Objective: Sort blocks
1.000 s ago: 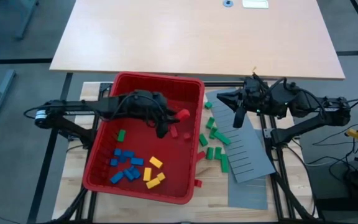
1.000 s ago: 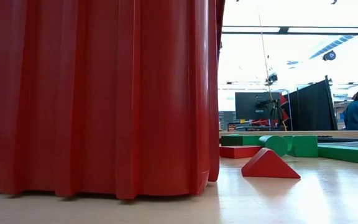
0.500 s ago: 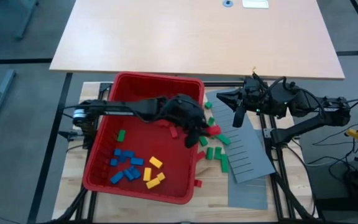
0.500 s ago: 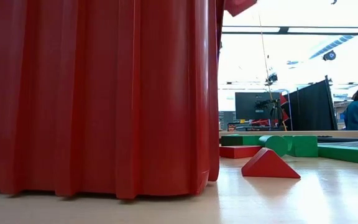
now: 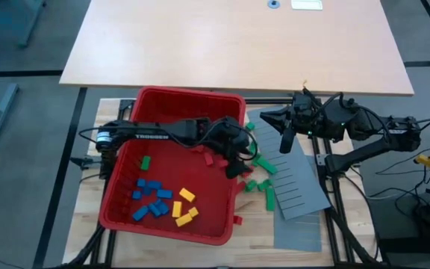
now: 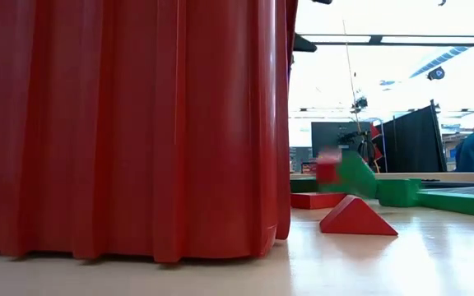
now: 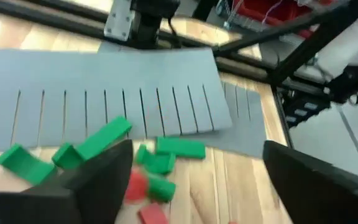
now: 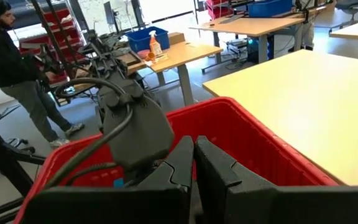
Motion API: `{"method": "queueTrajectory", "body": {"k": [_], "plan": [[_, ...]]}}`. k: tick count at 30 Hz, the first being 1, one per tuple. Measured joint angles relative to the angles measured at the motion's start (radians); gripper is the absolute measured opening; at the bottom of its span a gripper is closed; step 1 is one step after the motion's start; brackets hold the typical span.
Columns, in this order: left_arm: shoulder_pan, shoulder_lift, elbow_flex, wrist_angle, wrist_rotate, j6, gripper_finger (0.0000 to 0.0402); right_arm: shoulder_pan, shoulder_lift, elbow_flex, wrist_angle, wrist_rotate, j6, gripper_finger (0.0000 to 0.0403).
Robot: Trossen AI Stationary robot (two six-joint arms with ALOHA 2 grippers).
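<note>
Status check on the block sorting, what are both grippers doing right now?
Left gripper open past the red bin rim, over green blocks beside the grey slotted panel. A red block in mid-air. Right gripper shut, waiting.

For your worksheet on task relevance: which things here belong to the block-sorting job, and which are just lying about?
Belonging:
blocks in the red bin
green blocks beside the bin
left gripper over them, jaws open

Lying about:
grey slotted panels
large wooden table
right gripper, waiting

Pale wooden desks (image 8: 291,81) fill the workshop (bright ceiling lights overhead).
</note>
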Motion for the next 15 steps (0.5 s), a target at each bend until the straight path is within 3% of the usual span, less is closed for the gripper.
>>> {"method": "queueTrajectory", "body": {"k": [4, 11, 15], "plan": [[0.003, -0.013, 0.0, -0.065, 0.0, 0.022, 0.0345, 0.0, 0.0, 0.0, -0.008, 0.0, -0.001, 0.0], [0.032, -0.095, 0.0, -0.237, -0.01, 0.108, 0.0266, 0.0, 0.0, 0.0, -0.02, 0.0, -0.001, 0.0], [0.061, -0.175, 0.0, -0.371, -0.097, 0.163, 0.0238, 0.0, 0.0, 0.0, -0.028, 0.0, 0.0, 0.0]]}}
